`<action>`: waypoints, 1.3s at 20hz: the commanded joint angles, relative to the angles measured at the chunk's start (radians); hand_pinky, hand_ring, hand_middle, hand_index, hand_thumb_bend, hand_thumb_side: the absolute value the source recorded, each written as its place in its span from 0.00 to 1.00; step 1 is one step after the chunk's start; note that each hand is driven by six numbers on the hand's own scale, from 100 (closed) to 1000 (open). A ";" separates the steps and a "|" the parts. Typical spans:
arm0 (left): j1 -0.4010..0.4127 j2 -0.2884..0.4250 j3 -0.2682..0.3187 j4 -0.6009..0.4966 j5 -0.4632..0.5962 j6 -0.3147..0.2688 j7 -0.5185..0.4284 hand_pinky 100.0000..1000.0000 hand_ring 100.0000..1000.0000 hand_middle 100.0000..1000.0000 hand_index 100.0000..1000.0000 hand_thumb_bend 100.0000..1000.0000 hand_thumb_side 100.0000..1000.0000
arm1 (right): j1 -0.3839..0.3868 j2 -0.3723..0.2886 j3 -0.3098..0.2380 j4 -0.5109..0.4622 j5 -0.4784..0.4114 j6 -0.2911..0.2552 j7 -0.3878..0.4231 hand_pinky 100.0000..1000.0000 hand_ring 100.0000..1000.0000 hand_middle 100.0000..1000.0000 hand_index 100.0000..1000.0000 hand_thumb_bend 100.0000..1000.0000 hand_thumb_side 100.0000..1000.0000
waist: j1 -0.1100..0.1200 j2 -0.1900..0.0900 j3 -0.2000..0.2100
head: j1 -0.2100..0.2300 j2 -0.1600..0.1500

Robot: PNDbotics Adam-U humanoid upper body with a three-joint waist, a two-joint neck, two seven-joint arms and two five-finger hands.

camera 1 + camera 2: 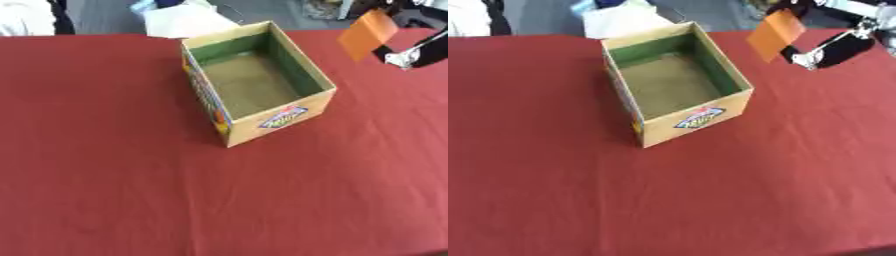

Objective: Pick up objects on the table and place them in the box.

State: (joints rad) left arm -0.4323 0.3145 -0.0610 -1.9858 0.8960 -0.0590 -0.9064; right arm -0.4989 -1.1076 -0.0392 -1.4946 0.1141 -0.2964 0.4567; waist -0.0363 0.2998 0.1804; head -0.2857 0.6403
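An open cardboard box (229, 120) with a green inner lining stands on the red table (114, 175), slightly turned, and nothing shows inside it. A block-shaped orange object (774, 34) hangs in the air to the right of the box, above the table's far right part. My right hand (833, 49), black with silver parts, comes in from the upper right and is shut on this orange object. The fingers are partly hidden behind it. My left hand shows in neither view.
A white bag-like thing (188, 20) lies just beyond the table's far edge, behind the box. White cloth (22, 17) shows at the far left corner. Red cloth covers the table in front of the box and to its left.
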 commanded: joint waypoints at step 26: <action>-0.106 -0.025 -0.025 -0.014 0.020 0.035 -0.001 0.49 0.79 0.81 0.74 0.00 0.52 | -0.563 0.343 0.124 0.355 0.345 -0.032 0.045 0.69 0.82 0.51 0.75 0.00 0.00 | -0.026 0.049 0.106 | -0.132 -0.070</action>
State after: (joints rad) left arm -0.5218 0.2847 -0.0845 -1.9858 0.9080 -0.0289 -0.9073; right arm -1.0389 -0.7519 0.0883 -1.1388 0.4445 -0.3216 0.5021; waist -0.0666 0.3672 0.2874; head -0.4087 0.5854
